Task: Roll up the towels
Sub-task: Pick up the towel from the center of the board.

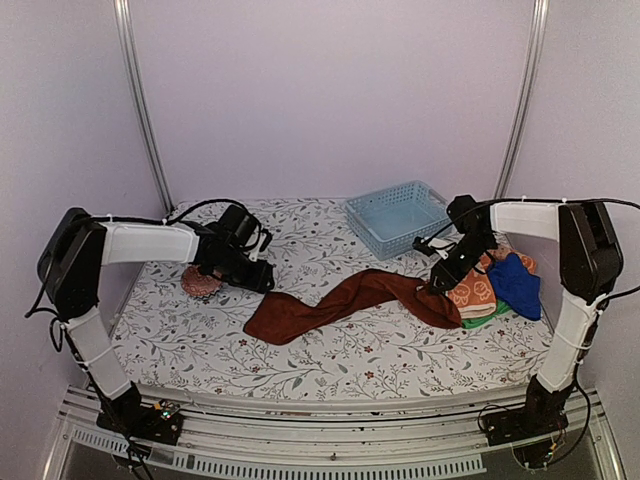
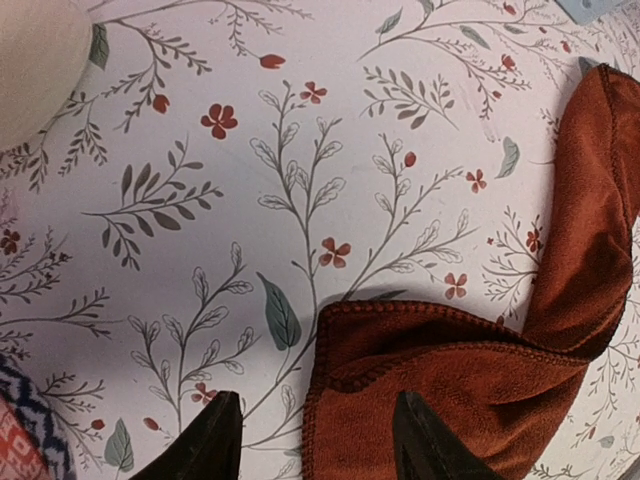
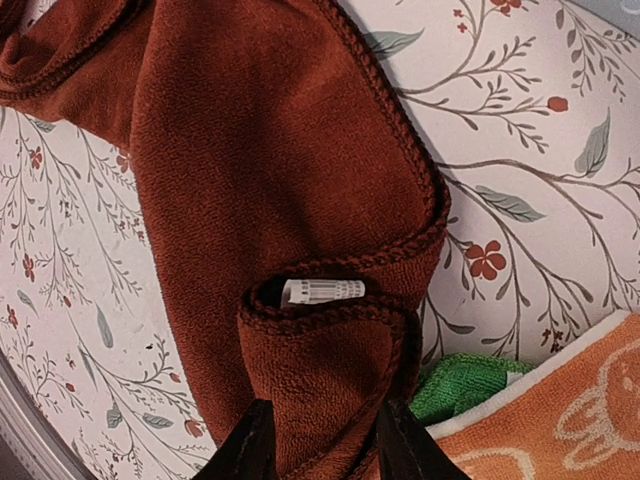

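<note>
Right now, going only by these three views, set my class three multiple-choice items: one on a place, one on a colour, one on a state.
1. Where does the basket stand? A far side, right of centre; B near left corner; C on a towel.
2. What colour is the long stretched-out towel? A green; B royal blue; C rust-brown.
3. The left gripper is: A shut on the basket; B open; C out of view.

Answers:
1 A: the top view shows it at the back, right of centre.
2 C: both wrist views show rust-brown cloth.
3 B: its jaws stand apart over the towel's corner.
</note>
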